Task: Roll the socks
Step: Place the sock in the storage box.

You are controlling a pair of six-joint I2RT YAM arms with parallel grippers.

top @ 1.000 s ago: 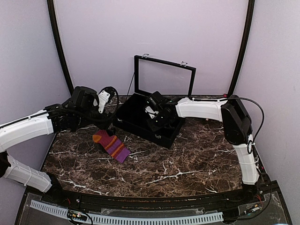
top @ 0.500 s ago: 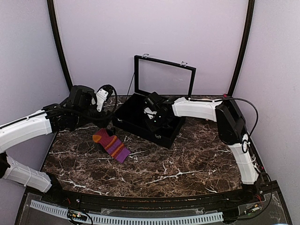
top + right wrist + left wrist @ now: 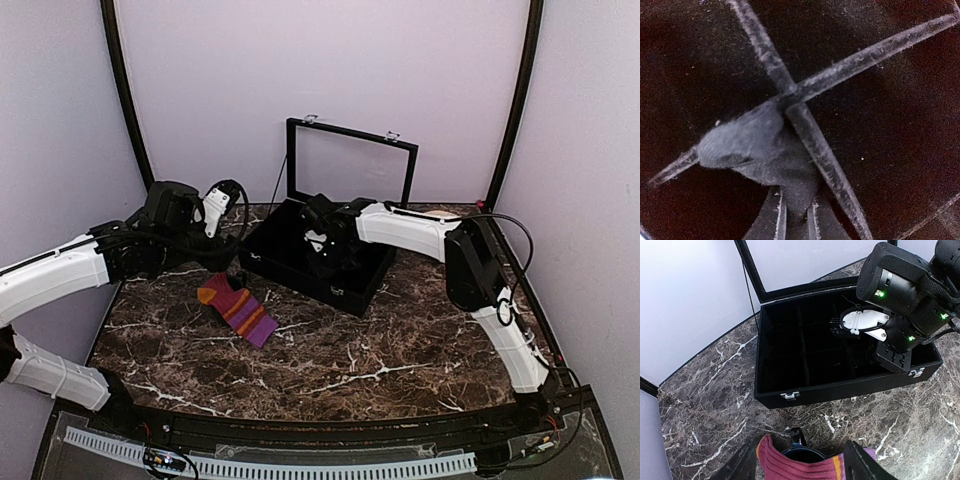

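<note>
Backdrop, top view: dark marble desk (image 3: 400, 340) with white veins, closed in by pale lilac walls
Case, top view: black case (image 3: 345, 290) at the back of the desk, its windowed lid (image 3: 350, 170) standing upright
Striped sock, top view: striped sock (image 3: 240, 310) lies draped over a black mug on the desk near the case's left front corner, with its orange end toward the left arm and its purple end toward the near edge
Left claw, top view: left claw (image 3: 218, 262) hangs well above the sock's orange end
Right claw, top view: right claw (image 3: 328, 255) reaches down inside the case, and its jaws cannot be made out from here
Left claw, left wrist view: fingers (image 3: 862, 465) stand wide apart at the bottom edge with nothing pinched between them, so the claw is open
Striped sock, left wrist view: maroon fabric with an orange band shows low between those fingers, just in front of the case
Case, left wrist view: metal latch (image 3: 790, 395) on the front wall, dark compartments inside, and the right arm's wrist dipping into the right half
Black sock, right wrist view: black sock (image 3: 750, 145) is draped over the crossing of two felt dividers (image 3: 850, 60) inside the case; which compartment cannot be told
Right claw, right wrist view: fingertips (image 3: 777, 220) sit almost together at the bottom edge, pinching a tail of the black sock
</note>
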